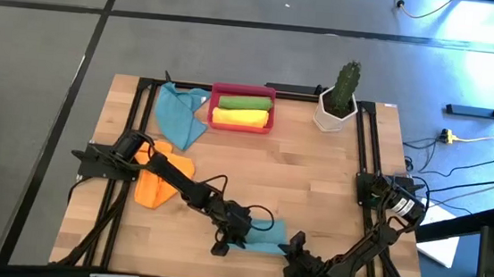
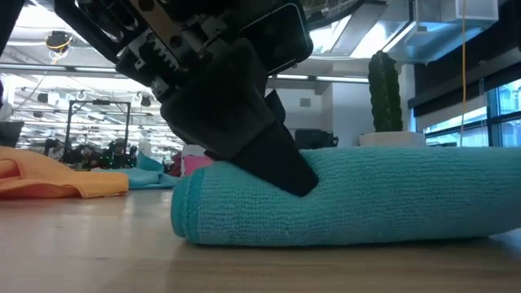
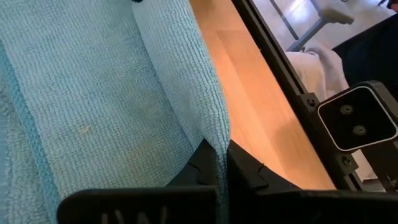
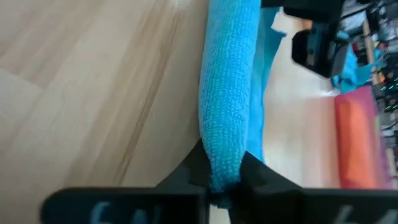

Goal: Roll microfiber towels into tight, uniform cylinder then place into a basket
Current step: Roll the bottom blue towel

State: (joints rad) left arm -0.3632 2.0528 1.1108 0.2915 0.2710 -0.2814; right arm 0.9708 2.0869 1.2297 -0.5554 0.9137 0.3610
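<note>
We see the right gripper (image 4: 225,177) with its dark fingers (image 4: 186,171) pinched on one end of the folded teal blue microfiber towel (image 4: 229,93), a soft, looped-pile cloth lying on the pale wooden desk (image 4: 93,81). The left gripper (image 3: 222,167) has its fingers (image 3: 202,168) pressed together on a thin edge of the same cloth at the towel's other end; in the low view its black wedge-shaped tip (image 2: 281,163) bears down on the terry surface.

From above, the folded towel lies near the desk's 6 o'clock edge, the left gripper (image 1: 225,240) at its 9 o'clock end and the right gripper (image 1: 291,246) at its 3 o'clock end.

At about 9 o'clock from the folded towel, a crumpled orange microfiber towel (image 1: 158,176) lies loose under the left arm. Towards 11 o'clock a second teal blue cloth (image 1: 180,115) lies loosely crumpled, one corner touching the small shallow red plastic basket (image 1: 244,92) with rounded corners at the desk's 12 o'clock edge. Inside the basket lie two rolled towels side by side: a green one (image 1: 243,102) on the far side and a yellow one (image 1: 240,117) on the near side. At about 1 o'clock stands a white hexagonal pot (image 1: 332,114) holding an upright green cactus (image 1: 347,83).
</note>
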